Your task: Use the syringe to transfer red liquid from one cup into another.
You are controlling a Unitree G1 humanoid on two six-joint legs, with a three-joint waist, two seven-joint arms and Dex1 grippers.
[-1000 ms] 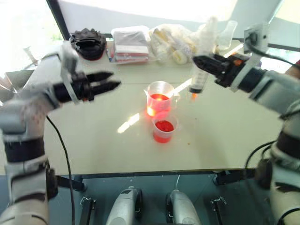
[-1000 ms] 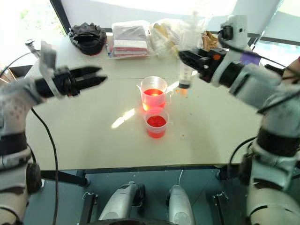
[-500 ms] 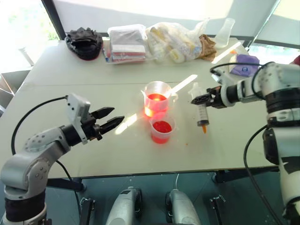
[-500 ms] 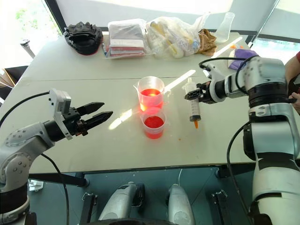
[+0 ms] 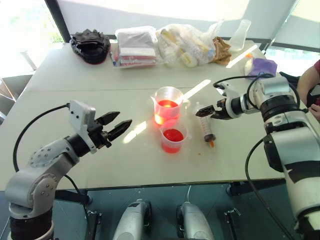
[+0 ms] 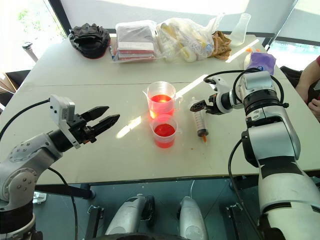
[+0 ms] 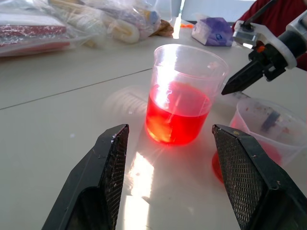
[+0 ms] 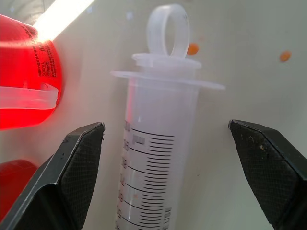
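Note:
The syringe (image 5: 205,127) lies flat on the white table (image 5: 90,95), its orange tip toward the front edge, just right of the cups. My right gripper (image 5: 207,113) hovers over its plunger end, open, with the barrel (image 8: 158,143) lying loose between the wide-spread fingers (image 8: 81,163). The handled beaker (image 5: 167,104) stands mid-table, about half full of red liquid (image 7: 175,112). The short cup (image 5: 173,137), directly in front of it, also holds red liquid. My left gripper (image 5: 116,126) is open and empty, well left of the cups and pointing toward the beaker (image 7: 187,91).
Along the back of the table lie a black object (image 5: 90,45), a bagged stack of packets (image 5: 135,47), a plastic bag of items (image 5: 192,45), a clear flask (image 5: 240,34) and a purple object (image 5: 262,66). A person's arm (image 5: 307,82) shows at the right edge.
My right gripper brought the syringe down from upright in the air onto the table and opened, letting it go. My left arm sank and drew back early, then held.

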